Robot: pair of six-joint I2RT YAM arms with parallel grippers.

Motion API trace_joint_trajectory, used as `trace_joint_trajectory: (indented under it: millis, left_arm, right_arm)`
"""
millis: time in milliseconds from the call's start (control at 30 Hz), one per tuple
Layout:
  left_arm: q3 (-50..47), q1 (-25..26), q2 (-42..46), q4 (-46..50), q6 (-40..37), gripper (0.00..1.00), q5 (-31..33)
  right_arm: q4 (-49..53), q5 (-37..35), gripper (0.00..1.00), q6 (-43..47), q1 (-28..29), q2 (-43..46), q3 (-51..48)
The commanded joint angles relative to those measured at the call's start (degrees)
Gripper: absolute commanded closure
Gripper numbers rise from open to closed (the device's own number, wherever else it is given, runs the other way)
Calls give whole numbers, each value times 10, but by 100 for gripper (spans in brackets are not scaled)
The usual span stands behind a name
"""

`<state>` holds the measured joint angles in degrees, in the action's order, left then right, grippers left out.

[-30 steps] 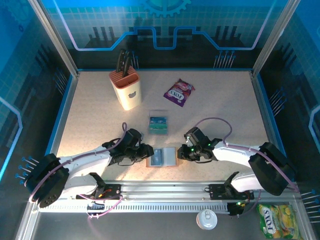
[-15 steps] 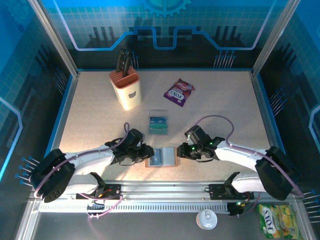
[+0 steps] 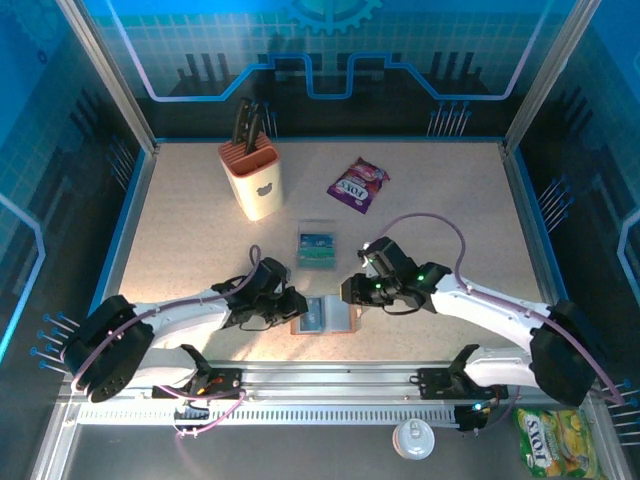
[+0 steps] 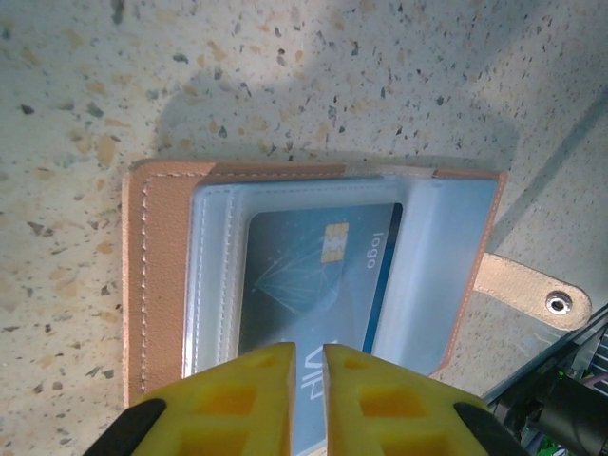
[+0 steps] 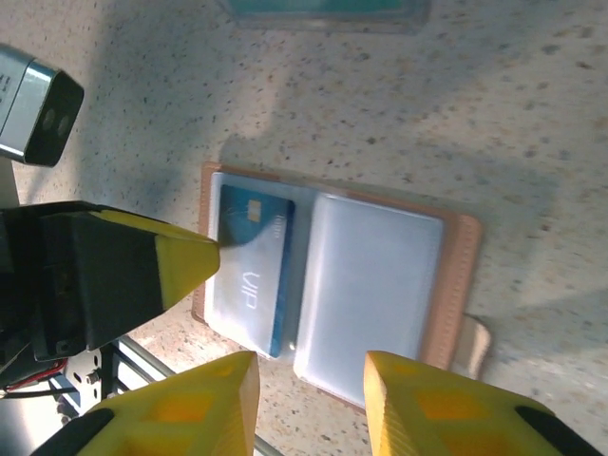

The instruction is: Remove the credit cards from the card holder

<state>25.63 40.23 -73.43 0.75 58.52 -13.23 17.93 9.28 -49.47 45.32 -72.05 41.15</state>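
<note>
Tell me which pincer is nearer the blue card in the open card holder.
Left. The left pincer has its tips at the edge of the blue card, over the left page of the card holder. The right pincer hovers by the holder's right side, apart from the card.

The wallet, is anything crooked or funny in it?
In the open card holder, the blue credit card sits slightly crooked inside, not square with the leather edges. Nothing looks spilled or broken.

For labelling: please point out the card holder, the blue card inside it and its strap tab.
card holder [image 4: 157,275], left wrist view, stitched leather edge.
blue card [image 4: 313,280], left wrist view, middle of its face.
strap tab [image 4: 527,290], left wrist view, beside the snap.
</note>
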Motion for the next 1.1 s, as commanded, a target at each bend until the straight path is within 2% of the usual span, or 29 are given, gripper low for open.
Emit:
trace_joint_trajectory:
  millis: [0, 233, 633, 1067]
  left_arm:
    - [-12, -4, 11, 18, 3, 89, 11]
    - [-27, -4, 11, 19, 9, 92, 18]
    - [-54, -3, 20, 0, 16, 93, 21]
    - [-64, -3, 27, -11, 18, 93, 19]
  right_arm:
    - [-9, 3, 65, -7, 27, -34, 26]
    - [-70, 28, 66, -32, 64, -114, 47]
    - [-144, 68, 68, -66, 81, -197, 49]
    - [-138, 62, 68, -67, 86, -242, 69]
